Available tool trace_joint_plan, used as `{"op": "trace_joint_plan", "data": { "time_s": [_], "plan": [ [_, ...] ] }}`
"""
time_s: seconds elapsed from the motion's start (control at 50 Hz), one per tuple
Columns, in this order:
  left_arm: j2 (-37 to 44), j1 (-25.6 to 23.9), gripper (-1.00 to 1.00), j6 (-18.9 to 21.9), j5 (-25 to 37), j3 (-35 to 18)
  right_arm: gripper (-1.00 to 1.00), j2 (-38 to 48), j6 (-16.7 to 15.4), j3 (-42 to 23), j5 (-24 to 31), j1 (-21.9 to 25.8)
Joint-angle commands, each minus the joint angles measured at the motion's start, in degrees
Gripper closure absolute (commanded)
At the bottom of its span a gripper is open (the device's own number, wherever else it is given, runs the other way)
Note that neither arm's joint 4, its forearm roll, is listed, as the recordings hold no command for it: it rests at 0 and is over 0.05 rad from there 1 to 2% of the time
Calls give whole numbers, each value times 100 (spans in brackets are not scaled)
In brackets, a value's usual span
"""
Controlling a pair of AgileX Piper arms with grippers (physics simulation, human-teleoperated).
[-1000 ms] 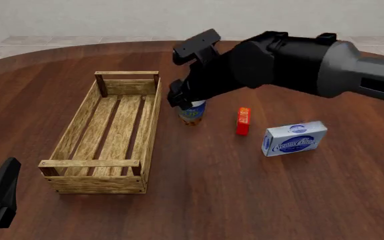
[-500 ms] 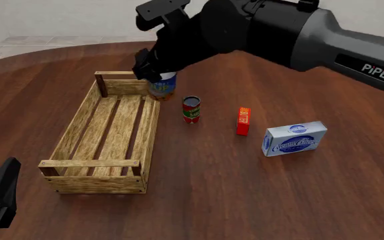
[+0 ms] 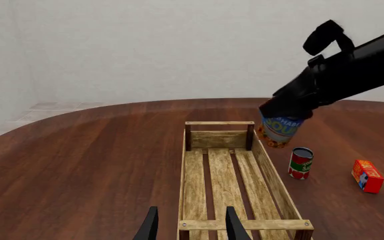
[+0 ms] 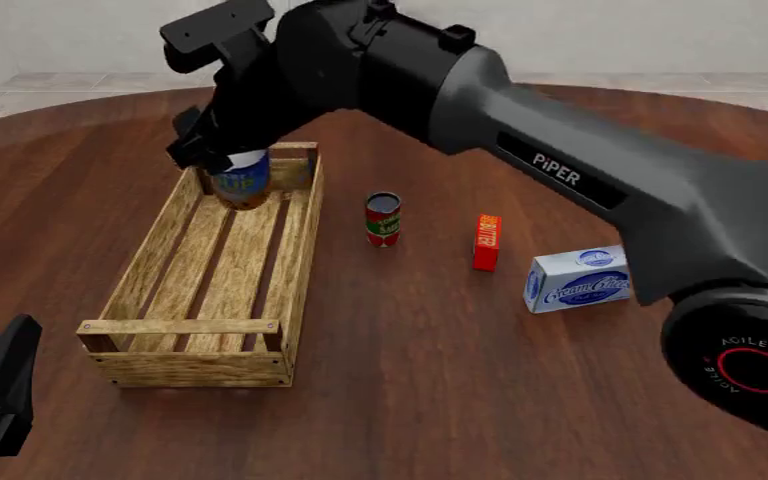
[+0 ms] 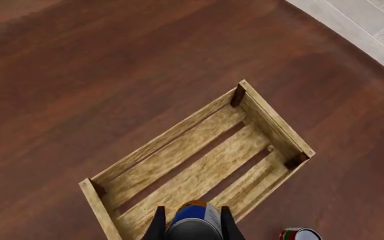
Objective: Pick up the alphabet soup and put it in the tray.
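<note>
Even, bright, diffuse light — faint soft shadows, no glare, crisp simulator renders throughout.

The right arm (image 4: 598, 190) carries "PiPER" in white on its grey link and "AGILE" around the red ring at its base, the soup can (image 3: 280, 130) shows "OUP" on its blue label, and the blue-and-white box (image 4: 578, 279) bears script too blurred to read.
</note>
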Motion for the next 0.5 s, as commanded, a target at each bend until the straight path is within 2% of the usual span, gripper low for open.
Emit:
{"op": "trace_joint_plan", "data": {
  "time_s": [0.02, 0.5],
  "plan": [
    [0, 0, -100, 0, 0, 0, 100, 634, 233, -849, 218, 191],
    [0, 0, -100, 0, 0, 0, 100, 1624, 555, -1555, 269, 29]
  ]
}}
